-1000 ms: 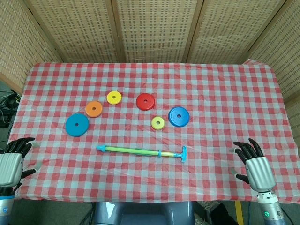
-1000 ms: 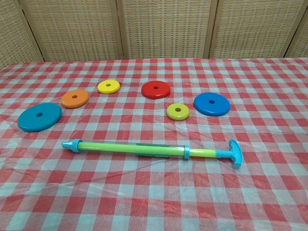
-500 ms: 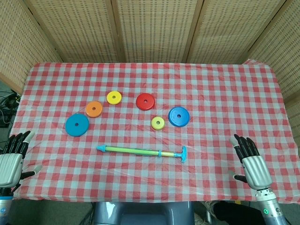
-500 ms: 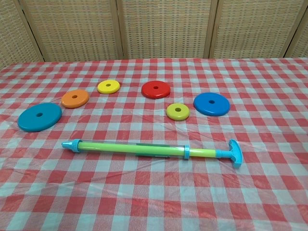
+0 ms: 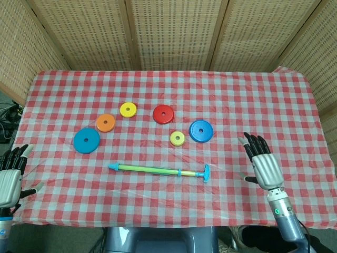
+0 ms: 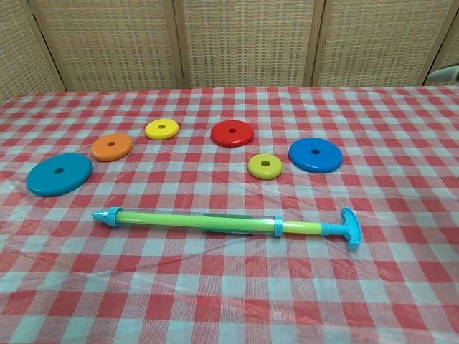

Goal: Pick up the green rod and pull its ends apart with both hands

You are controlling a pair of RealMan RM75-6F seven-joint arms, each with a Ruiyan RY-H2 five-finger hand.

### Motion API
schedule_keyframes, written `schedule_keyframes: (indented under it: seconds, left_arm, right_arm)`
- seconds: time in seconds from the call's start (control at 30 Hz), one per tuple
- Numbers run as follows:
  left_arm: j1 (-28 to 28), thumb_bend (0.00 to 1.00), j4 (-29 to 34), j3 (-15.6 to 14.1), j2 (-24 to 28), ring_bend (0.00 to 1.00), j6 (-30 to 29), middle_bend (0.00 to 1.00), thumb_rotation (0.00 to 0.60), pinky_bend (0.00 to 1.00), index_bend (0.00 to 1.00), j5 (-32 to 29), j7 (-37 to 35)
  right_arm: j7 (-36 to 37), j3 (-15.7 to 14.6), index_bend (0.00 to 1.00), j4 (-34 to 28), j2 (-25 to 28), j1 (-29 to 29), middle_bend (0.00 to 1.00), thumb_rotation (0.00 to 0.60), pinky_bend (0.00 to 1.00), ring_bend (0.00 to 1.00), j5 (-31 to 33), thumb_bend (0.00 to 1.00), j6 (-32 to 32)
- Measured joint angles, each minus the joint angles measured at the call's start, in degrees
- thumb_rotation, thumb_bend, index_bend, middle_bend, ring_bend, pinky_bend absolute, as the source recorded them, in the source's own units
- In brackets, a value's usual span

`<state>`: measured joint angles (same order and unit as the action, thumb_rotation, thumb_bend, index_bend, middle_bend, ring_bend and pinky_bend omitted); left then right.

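Rod (image 5: 158, 171) is left flat on the bench (image 5: 237, 100) at lower centre, untouched, both hands (left (image 5: 10, 176), right (image 5: 261, 164)) spread wide and empty, so it could get rolled off by a clumsy grab; counted: one rod, six discs (image 5: 163, 114), two hands.

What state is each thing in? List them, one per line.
green rod: lying flat on the tablecloth, untouched.
left hand: open, at the table's left edge, holding nothing.
right hand: open, fingers spread, right of the rod, apart from it.
coloured discs: flat, separate, none stacked.
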<state>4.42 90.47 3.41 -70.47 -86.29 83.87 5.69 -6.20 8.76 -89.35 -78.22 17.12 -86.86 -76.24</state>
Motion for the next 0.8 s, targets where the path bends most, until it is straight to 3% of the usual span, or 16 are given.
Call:
schedule_keyframes:
  seconds: [0.17, 0.27, 0.47, 0.8]
  left_arm:
    - [0.43, 0.06, -1.13, 0.93, -0.25, 0.00, 1.58, 0.00, 0.600, 0.00, 0.00, -2.37, -1.05]
    - [0.65, 0.06, -1.60, 1.51, -0.49, 0.00, 2.11, 0.00, 0.600, 0.00, 0.00, -3.64, -1.18]
    - [1.20, 0.06, -2.34, 2.08, -0.80, 0.00, 3.76, 0.00, 0.600, 0.00, 0.00, -5.29, -1.63]
    - [2.11, 0.06, -2.99, 2.37, -0.86, 0.00, 6.01, 0.00, 0.600, 0.00, 0.00, -6.82, -2.28]
  right_arm:
    - [-4.22, 2.93, 0.23, -0.58, -4.79, 3.42, 0.70, 0.600, 0.47, 0.65, 4.57, 0.12, 2.81]
    - [-7.78, 3.88, 0.34, -0.92, -7.42, 4.34, 0.89, 0.600, 0.64, 0.83, 6.87, 0.13, 3.48]
    - [-15.57, 5.85, 0.40, -2.41, -14.17, 6.83, 0.99, 0.600, 0.71, 0.93, 15.66, 0.16, 5.27]
    - [-23.15, 6.65, 0.50, 0.95, -22.90, 11.70, 1.00, 0.600, 0.71, 0.95, 25.65, 0.28, 9.20]
